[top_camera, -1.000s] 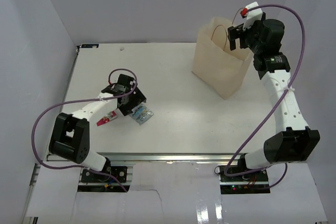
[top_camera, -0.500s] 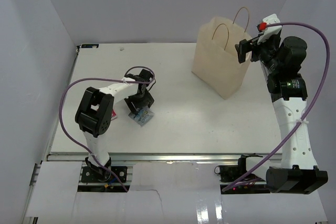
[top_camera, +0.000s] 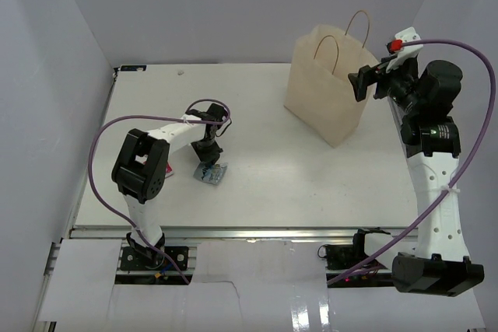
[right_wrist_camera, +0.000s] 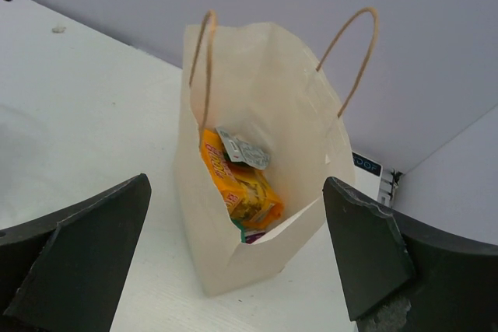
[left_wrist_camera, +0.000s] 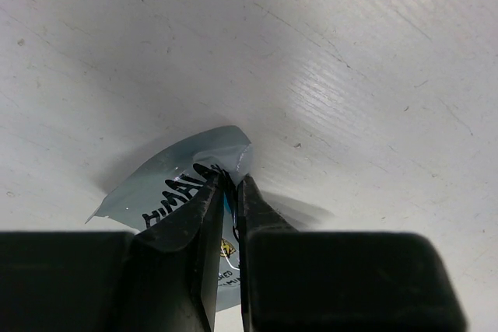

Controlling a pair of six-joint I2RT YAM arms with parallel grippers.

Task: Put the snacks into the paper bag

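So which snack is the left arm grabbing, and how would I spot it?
Look at the left half of the white table, away from the bag. Pinched in the left end effector is a small flat packet. It is silver-blue with dark lettering, unlike the orange one in the bag.

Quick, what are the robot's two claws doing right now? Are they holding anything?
Left gripper: shut on the silver-blue packet.
Right gripper: open, holding nothing, beside the paper bag.
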